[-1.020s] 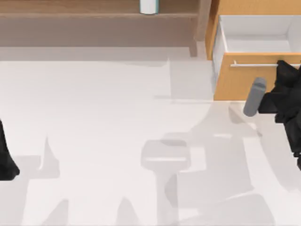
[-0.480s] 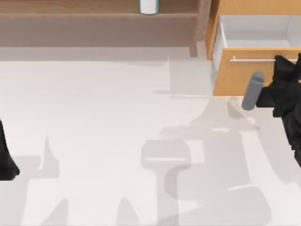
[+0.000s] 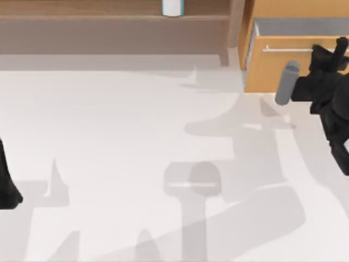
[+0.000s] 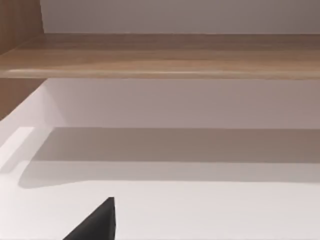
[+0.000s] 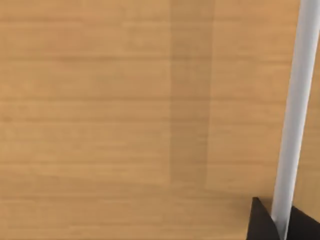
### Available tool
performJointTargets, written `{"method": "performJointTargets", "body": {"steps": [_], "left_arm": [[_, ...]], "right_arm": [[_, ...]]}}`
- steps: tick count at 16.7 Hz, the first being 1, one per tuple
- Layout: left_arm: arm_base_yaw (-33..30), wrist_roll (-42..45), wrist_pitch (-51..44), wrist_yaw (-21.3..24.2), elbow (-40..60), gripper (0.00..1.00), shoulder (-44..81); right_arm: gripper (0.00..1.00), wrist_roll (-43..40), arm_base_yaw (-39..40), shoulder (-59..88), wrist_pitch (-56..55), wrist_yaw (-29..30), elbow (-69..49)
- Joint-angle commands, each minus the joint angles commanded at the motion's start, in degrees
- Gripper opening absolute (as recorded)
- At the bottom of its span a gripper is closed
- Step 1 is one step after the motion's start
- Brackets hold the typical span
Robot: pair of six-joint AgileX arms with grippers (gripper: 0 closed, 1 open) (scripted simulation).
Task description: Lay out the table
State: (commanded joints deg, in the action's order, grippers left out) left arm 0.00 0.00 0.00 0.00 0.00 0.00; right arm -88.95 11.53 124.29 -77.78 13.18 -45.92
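Since the earlier frames the drawer front [image 3: 283, 68] has slid back toward the top edge of the top view, so less of its pale interior shows, and the right gripper [image 3: 327, 52] has travelled with it.

The table [image 3: 120, 136] spreads across the middle and lower part of that view, bare off-white under grey shadows. At its upper right stands the orange drawer unit [image 3: 272, 8], with the brown shelf [image 3: 109, 24] along the upper edge and a small white cylinder [image 3: 172, 6] on it.

The right gripper sits at the silver bar handle [image 5: 295, 110]; in the right wrist view dark fingertips [image 5: 260, 222] flank the bar's lower end, and I judge they are pinching it. A grey cylinder [image 3: 287, 83] juts from that arm over the drawer front.

Risks: the fingers could slip off the thin bar, or a skewed push could jam the drawer.

The left gripper [image 3: 8, 183] is parked at the left edge; I cannot tell its state.
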Motion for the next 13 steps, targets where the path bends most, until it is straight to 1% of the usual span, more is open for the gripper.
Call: {"method": "performJointTargets", "body": {"steps": [7,13], "left_arm": [[0.00,0.00,0.00,0.00,0.00,1.00,0.00],[0.00,0.00,0.00,0.00,0.00,1.00,0.00]], "right_arm": [[0.00,0.13,0.15,0.47,0.89,-0.23,-1.53],[0.00,-0.04,-1.12,5.00,6.33,-1.23,-11.22]]}}
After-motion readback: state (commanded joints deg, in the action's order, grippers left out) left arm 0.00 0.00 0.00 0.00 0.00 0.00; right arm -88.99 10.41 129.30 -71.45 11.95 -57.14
